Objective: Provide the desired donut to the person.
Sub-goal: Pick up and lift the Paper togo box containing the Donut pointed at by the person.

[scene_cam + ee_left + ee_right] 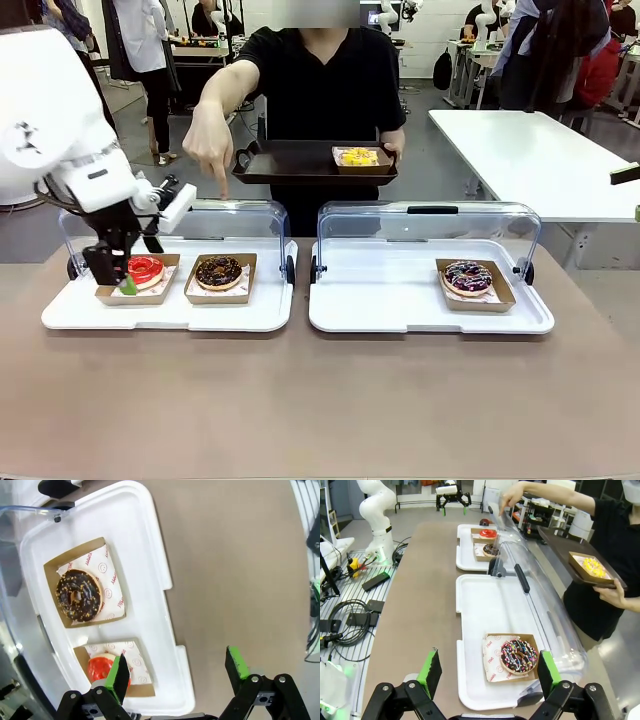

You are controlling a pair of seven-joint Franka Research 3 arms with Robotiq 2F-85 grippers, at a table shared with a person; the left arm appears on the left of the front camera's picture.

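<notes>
While the person point(320, 85) points, the open left pincer point(116, 274) hovers at the red donut point(147, 268); the right pincer point(485, 672) is open; grasp and handover remain.

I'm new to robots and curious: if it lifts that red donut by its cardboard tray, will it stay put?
The cardboard tray looks thin, so it may flex when pinched at one edge. The red donut lies loose on paper and might slide if tilted. Its glossy top likely smears if touched.
</notes>
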